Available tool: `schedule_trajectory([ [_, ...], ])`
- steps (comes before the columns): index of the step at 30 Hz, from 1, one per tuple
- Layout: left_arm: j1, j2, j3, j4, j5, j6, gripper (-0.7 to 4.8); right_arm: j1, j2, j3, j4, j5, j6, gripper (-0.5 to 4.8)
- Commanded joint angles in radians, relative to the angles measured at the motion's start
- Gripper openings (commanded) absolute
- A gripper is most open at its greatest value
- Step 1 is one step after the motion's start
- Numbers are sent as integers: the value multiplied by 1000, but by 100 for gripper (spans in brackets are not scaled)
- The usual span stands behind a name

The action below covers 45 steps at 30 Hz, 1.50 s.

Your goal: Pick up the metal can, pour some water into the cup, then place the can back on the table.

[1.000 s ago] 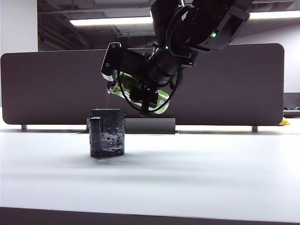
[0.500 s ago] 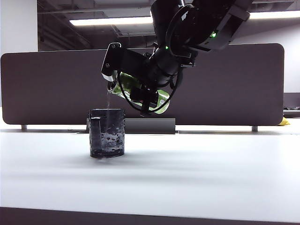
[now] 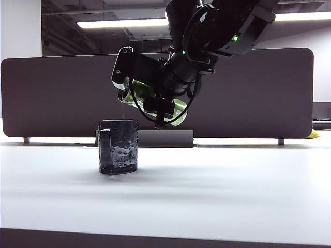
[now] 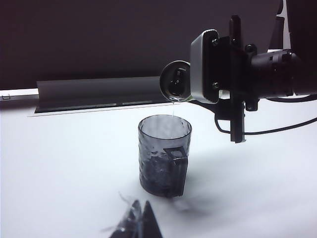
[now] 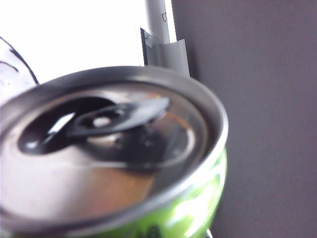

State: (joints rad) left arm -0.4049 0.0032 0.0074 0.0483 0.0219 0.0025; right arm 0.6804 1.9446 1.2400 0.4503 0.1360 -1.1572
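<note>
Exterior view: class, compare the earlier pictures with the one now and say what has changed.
The thin stream of water from the metal can to the cup now shows only faintly here. The right end effector holds the tilted can in the same place; the cup has not moved on the table.

Metal can (image 3: 139,95): shiny lime green body, silver rim and lid, dark tab. Cup (image 3: 118,146): dark blue-black, glossy, dimpled pattern with pale glints; smoky and translucent in the left wrist view. Bench (image 3: 207,191): plain white, dark front edge. Partition panel (image 3: 57,98): flat dark grey-brown. Right gripper (image 3: 155,101): black housing, one silver-white plate, green indicator lights.
</note>
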Motion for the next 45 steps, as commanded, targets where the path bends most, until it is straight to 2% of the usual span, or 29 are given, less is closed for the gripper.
schedule_trajectory([
  [1,1,1,1,12,0,-3,-5,3,-9,11,47,4,-4,211],
  [24,1,1,1,12,0,-3,-5,8,-9,11,48,4,-28,211],
  [37,1,1,1,12,0,-3,-5,13,-9,11,56,27,43,211],
  [45,1,1,1,12,0,-3,-5,13,-10,11,83,72,169,210],
])
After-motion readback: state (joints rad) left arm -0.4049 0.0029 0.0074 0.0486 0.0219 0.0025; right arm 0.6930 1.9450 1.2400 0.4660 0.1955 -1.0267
